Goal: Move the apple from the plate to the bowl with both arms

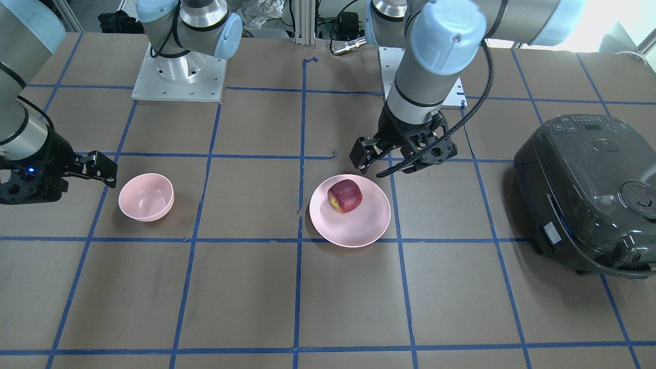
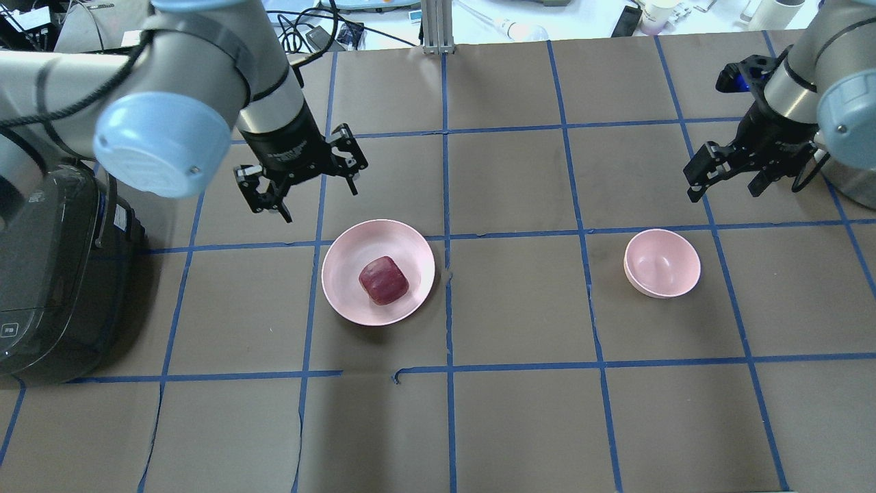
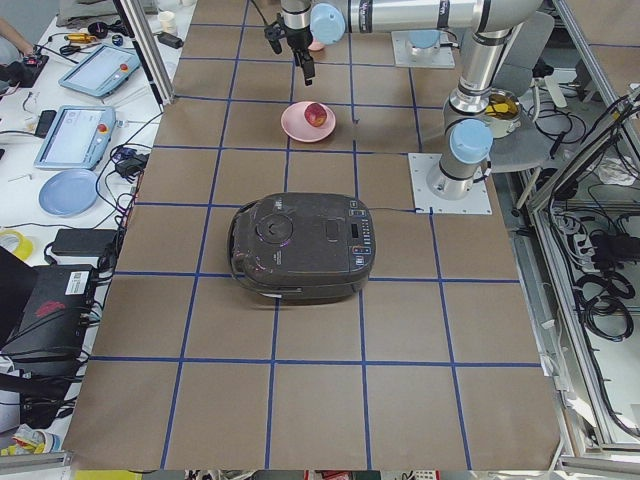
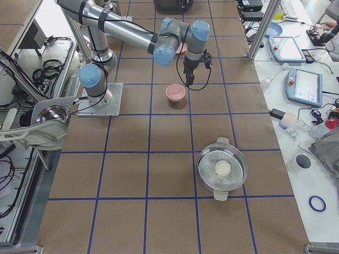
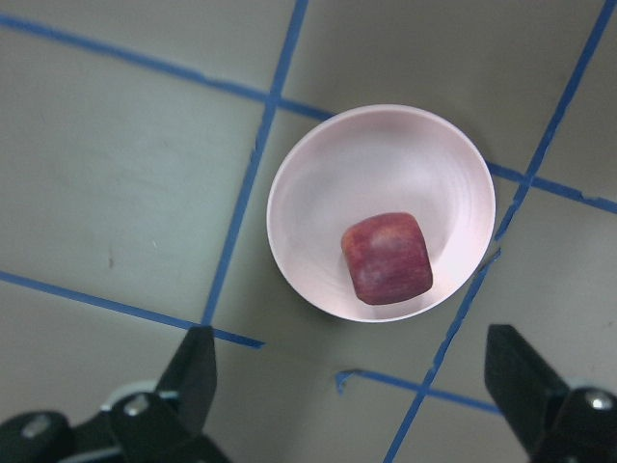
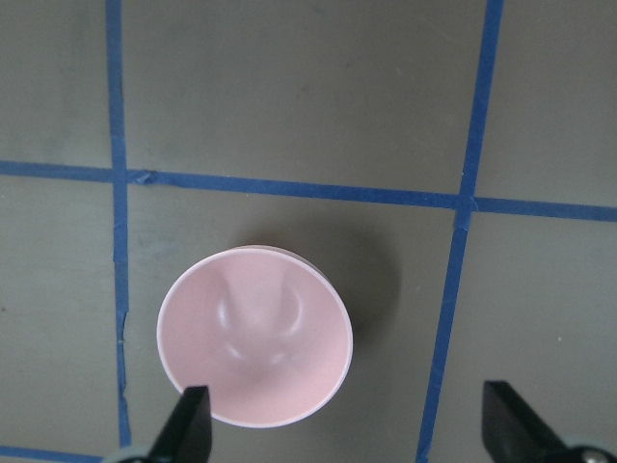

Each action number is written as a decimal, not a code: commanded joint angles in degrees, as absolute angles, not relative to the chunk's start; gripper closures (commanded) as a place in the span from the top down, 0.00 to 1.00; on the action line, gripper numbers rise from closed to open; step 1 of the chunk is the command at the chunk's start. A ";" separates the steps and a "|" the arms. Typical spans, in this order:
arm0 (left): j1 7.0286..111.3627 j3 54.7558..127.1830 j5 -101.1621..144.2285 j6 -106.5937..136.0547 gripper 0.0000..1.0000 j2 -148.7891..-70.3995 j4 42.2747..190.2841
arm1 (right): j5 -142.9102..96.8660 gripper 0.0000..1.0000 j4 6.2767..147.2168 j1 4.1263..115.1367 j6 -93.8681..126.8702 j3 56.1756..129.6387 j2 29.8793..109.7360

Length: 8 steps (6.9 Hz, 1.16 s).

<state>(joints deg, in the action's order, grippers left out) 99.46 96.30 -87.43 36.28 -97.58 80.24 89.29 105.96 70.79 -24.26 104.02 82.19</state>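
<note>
Now the apple (image 2: 384, 280) sits on the plate (image 2: 342, 274). The left gripper (image 2: 320, 204) hangs wide near it. The right gripper (image 2: 724, 192), also wide, is well apart.

The left arm (image 2: 164, 116) reaches forward with its wrist bent downward. The left gripper (image 2: 320, 204) points down, its two black fingers (image 5: 193, 371) spread wide with nothing between them. The right arm (image 2: 831, 89) comes in from the side with its wrist also turned down. The right gripper (image 2: 724, 192) hangs with its jaws equally far apart and empty.
</note>
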 commanded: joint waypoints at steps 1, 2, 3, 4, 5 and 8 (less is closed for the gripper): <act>103.26 106.03 -87.28 48.55 1.00 -100.88 66.78 | 87.02 1.00 112.05 69.43 -25.66 111.68 80.61; 104.49 110.43 -87.45 48.86 1.00 -102.38 59.84 | 87.36 1.00 113.28 69.26 -25.75 112.67 79.20; 104.50 111.35 -87.45 48.87 1.00 -103.26 57.59 | 87.36 1.00 114.42 68.65 -25.84 112.94 77.45; 104.50 111.53 -87.36 48.87 1.00 -104.92 55.22 | 87.19 0.93 114.78 67.42 -25.93 112.94 75.60; 104.59 111.71 -87.45 48.69 1.00 -106.33 55.11 | 87.27 0.76 114.44 66.98 -25.06 113.37 74.19; 104.59 112.15 -87.89 48.16 0.94 -107.31 55.02 | 87.36 0.00 114.44 66.97 -24.88 115.31 73.92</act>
